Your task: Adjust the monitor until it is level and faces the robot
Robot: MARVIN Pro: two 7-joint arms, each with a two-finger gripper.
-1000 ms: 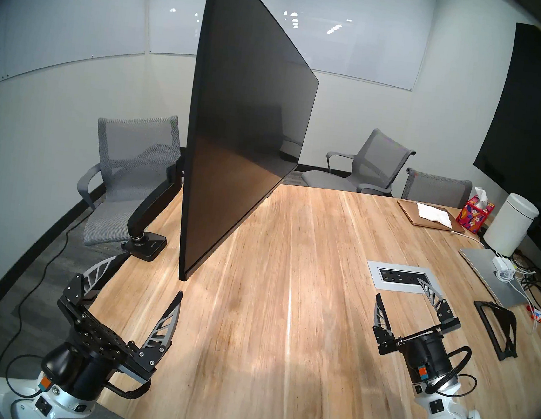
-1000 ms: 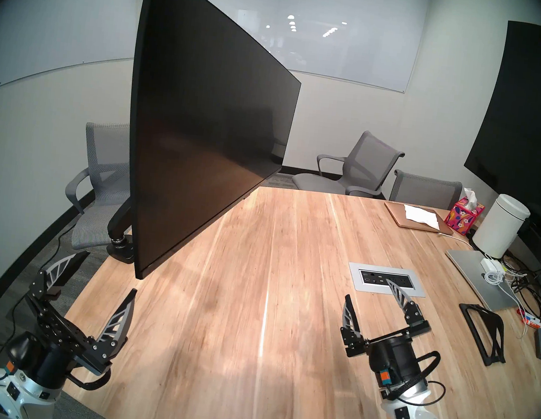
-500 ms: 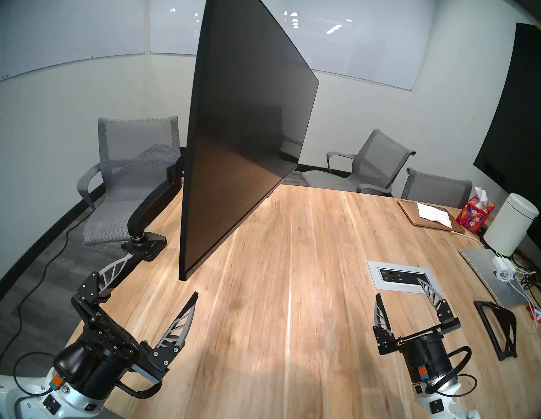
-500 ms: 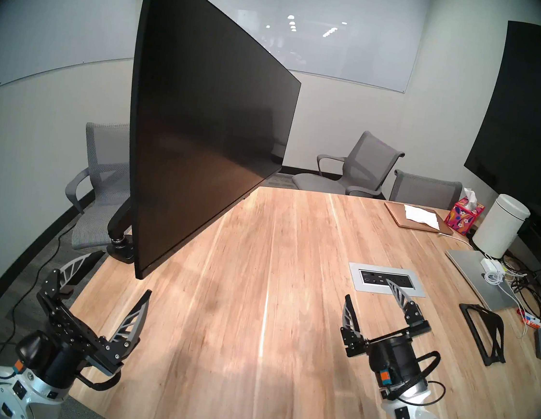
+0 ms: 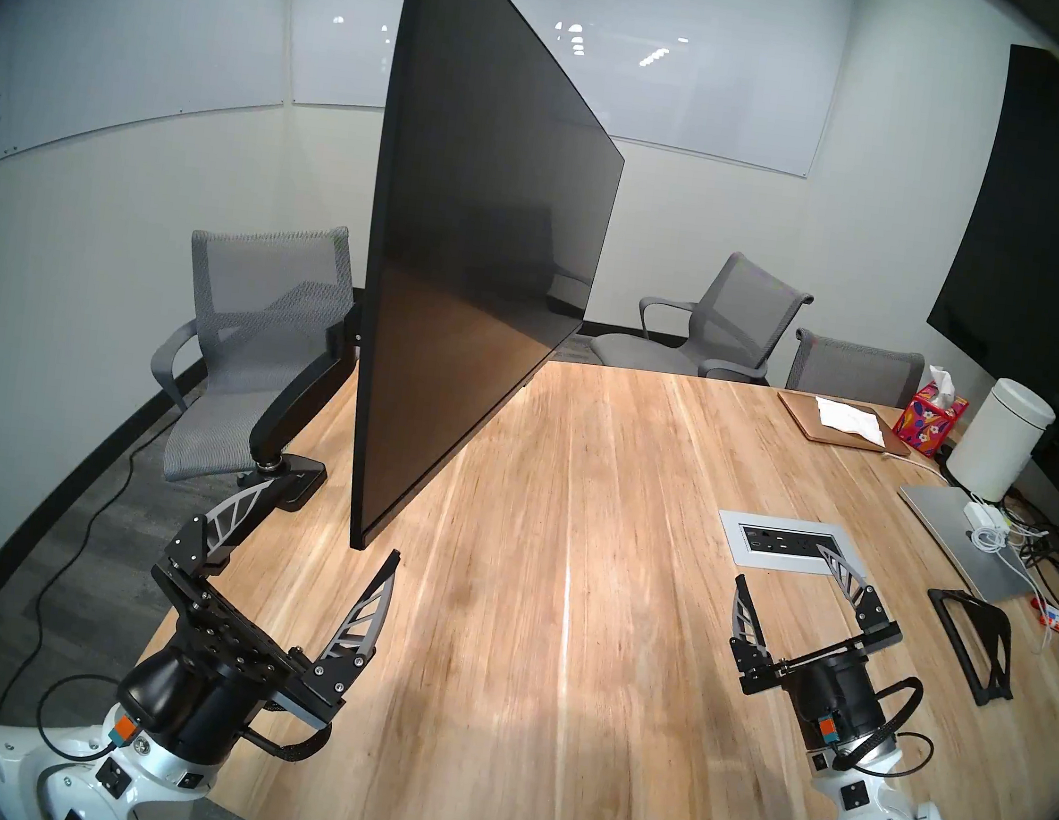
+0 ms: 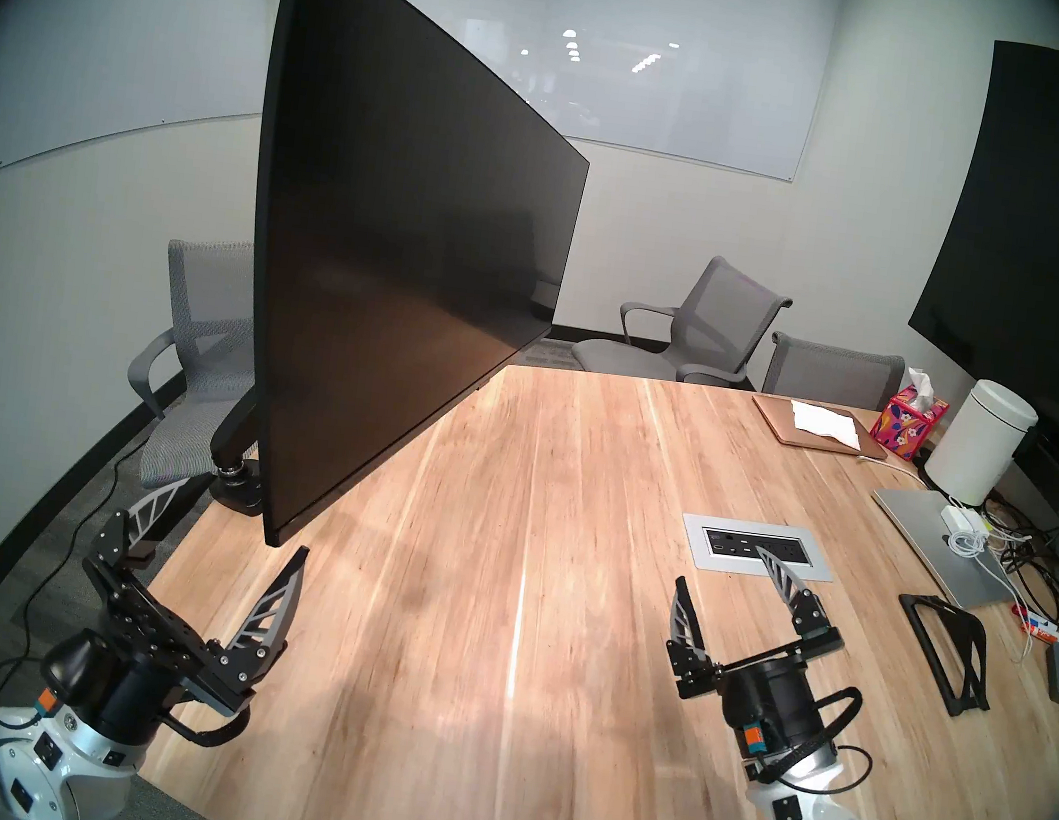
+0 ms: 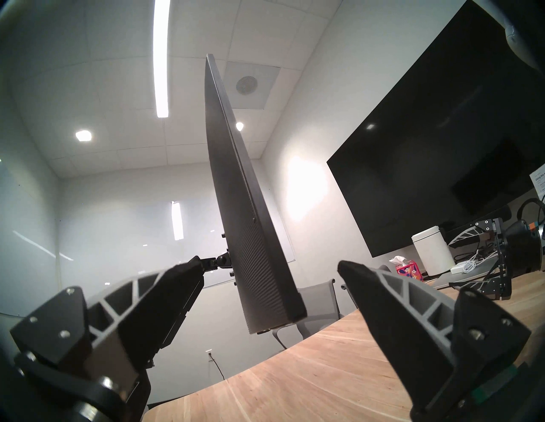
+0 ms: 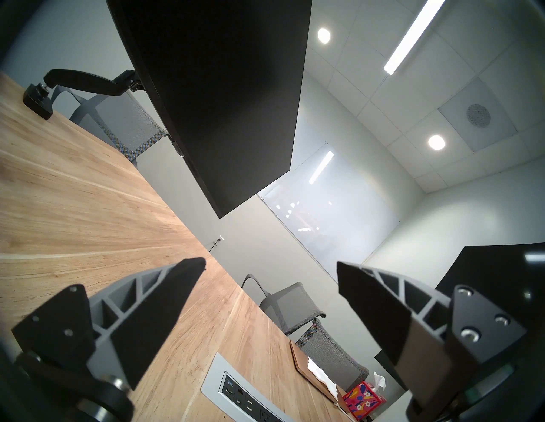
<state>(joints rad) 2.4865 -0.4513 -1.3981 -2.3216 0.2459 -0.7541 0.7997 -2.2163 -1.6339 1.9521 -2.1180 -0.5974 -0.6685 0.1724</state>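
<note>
Head view: one monitor (image 5: 486, 250), three chairs, two open end effectors.

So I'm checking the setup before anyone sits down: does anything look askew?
Yes: the monitor on its arm is swung almost edge-on, its screen facing the table's right side, not the robot. Whether it is level, the fisheye hides.

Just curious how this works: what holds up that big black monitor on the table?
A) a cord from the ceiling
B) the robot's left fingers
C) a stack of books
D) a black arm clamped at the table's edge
D: a black arm runs from a clamp at the table edge to the back of the monitor; nothing else touches it.
</note>
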